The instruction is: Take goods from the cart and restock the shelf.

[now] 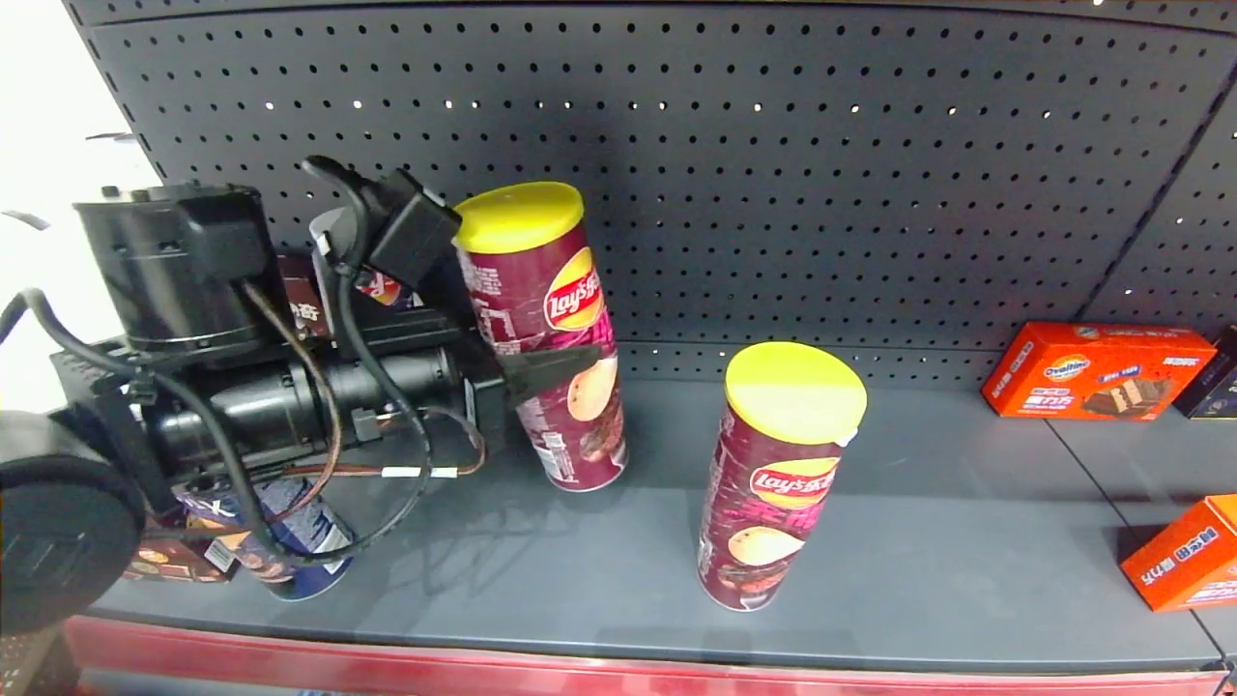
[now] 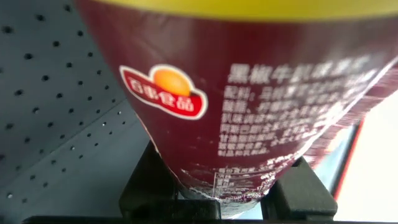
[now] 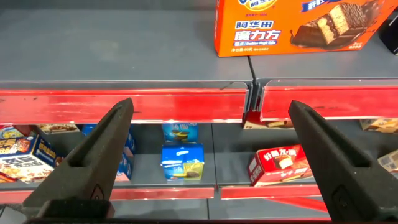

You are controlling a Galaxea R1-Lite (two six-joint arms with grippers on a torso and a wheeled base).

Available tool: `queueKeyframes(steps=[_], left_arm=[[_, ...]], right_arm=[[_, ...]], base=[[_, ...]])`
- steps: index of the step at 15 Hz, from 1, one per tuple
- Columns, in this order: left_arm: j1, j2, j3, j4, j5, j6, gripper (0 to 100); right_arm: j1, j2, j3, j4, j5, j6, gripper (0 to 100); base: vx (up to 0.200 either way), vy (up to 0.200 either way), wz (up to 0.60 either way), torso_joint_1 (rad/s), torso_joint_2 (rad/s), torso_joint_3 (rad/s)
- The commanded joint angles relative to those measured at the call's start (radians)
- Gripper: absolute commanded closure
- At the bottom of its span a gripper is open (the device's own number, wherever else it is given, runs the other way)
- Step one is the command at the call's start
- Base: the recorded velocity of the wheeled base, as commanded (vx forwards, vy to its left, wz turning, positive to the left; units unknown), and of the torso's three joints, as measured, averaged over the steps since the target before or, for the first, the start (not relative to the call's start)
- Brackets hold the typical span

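Observation:
A maroon chips can with a yellow lid [image 1: 546, 319] is held over the back of the grey shelf [image 1: 966, 541], leaning slightly. My left gripper [image 1: 565, 358] comes in from the left and is shut on its middle. One finger [image 1: 551, 365] crosses the can's front; the other is hidden behind it. In the left wrist view the can [image 2: 249, 106] sits between the two pads [image 2: 298, 196]. A second, identical can [image 1: 773, 474] stands free nearer the shelf's front edge, to the right. My right gripper [image 3: 210, 107] hangs open in front of the lower shelves, holding nothing.
Orange snack boxes lie at the shelf's right, one at the back [image 1: 1097, 372] and one at the front [image 1: 1184, 565]. A blue pack [image 1: 290, 551] and small boxes sit under my left arm. A perforated panel [image 1: 773, 164] backs the shelf. Lower shelves hold blue [image 3: 182, 162] and red [image 3: 280, 165] boxes.

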Motion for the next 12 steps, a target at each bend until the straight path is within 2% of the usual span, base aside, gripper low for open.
queueKeyframes(steps=[1, 3, 5, 8, 10, 11, 12], left_arm=[[-0.001, 0.106, -0.136, 0.088, -0.001, 0.037, 100], [0.001, 0.174, -0.231, 0.119, -0.001, 0.073, 100], [0.001, 0.217, -0.283, 0.137, -0.003, 0.076, 100], [-0.007, 0.261, -0.308, 0.14, -0.006, 0.083, 100], [-0.01, 0.292, -0.337, 0.137, -0.078, 0.094, 100], [-0.01, 0.315, -0.363, 0.142, -0.11, 0.12, 100], [-0.022, 0.332, -0.38, 0.142, -0.11, 0.125, 100]], right_arm=[[0.0, 0.003, 0.0, 0.0, 0.001, -0.001, 0], [0.0, 0.005, 0.0, 0.0, 0.001, -0.001, 0], [0.0, 0.005, -0.001, 0.0, 0.001, 0.001, 0], [0.0, 0.005, -0.001, 0.0, 0.001, -0.001, 0], [0.0, 0.005, 0.0, 0.0, 0.001, -0.001, 0], [0.0, 0.005, 0.0, 0.0, 0.001, -0.001, 0], [0.0, 0.005, 0.0, 0.0, 0.001, -0.001, 0]], base=[[0.0, 0.0, 0.0, 0.0, 0.0, 0.0], [0.0, 0.0, 0.0, 0.0, 0.0, 0.0], [0.0, 0.0, 0.0, 0.0, 0.0, 0.0], [0.0, 0.0, 0.0, 0.0, 0.0, 0.0], [0.0, 0.0, 0.0, 0.0, 0.0, 0.0], [0.0, 0.0, 0.0, 0.0, 0.0, 0.0], [0.0, 0.0, 0.0, 0.0, 0.0, 0.0]])
